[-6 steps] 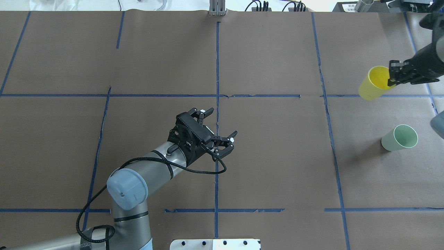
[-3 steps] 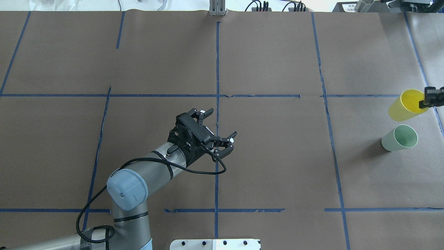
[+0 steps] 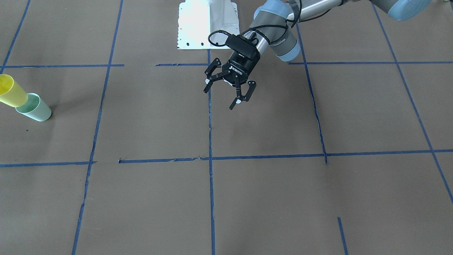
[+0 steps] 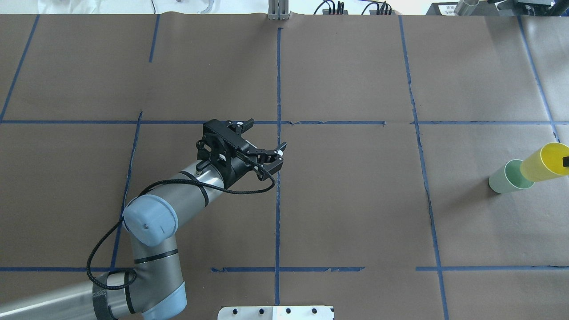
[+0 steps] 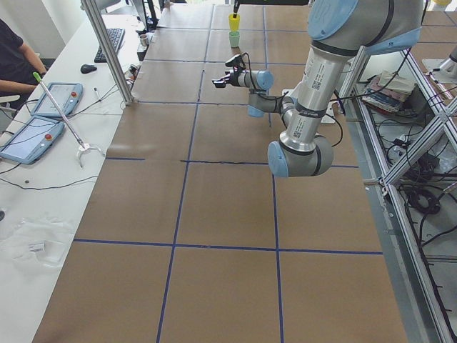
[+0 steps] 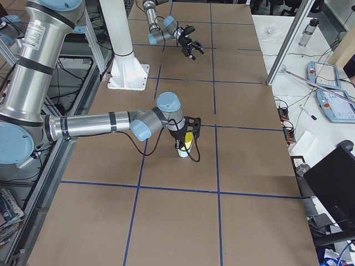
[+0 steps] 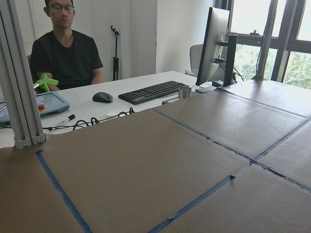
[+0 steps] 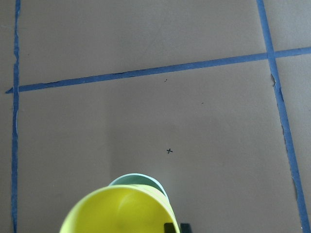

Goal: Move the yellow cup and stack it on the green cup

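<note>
Pinching the yellow cup (image 4: 544,162) by its rim with the right gripper (image 8: 176,227), clenched on the wall, at the far right of the table (image 4: 355,200). Carried about upright, base aimed at the mouth of the green cup (image 4: 504,178), upright just beneath; already inside or not, hard to tell. Probably close to the end: only lowering and letting go left to do. Could go wrong by coming down off-centre and catching the green rim, tipping or shoving so light a thing aside. Could also bounce off if released too high, or wedge crooked instead of nesting. Worth centring before descending. Over mid-table, well apart from both, spread wide and empty: the left gripper (image 4: 265,138).
</note>
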